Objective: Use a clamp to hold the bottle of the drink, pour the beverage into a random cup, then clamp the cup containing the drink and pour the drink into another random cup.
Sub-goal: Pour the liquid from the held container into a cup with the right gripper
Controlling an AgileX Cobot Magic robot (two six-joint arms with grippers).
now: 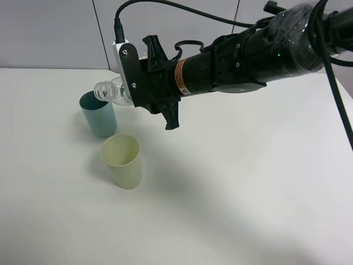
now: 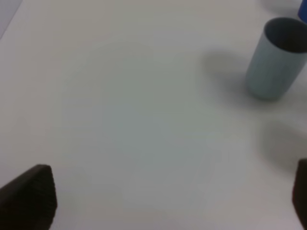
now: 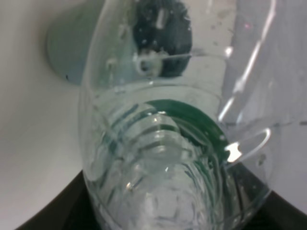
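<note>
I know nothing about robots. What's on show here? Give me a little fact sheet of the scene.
Surface: white table
Bottle: clear plastic, green label, tipped almost sideways, mouth above the teal cup
Teal cup: upright on the table
Yellow-green cup: upright, near the teal cup, not touching it
Right fingers: closed on the bottle
Left fingers: open, holding nothing, over bare table
Pouring: no stream visible

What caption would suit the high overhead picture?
Right gripper tilts a clear bottle above the teal cup, yellow-green cup nearby.
</note>
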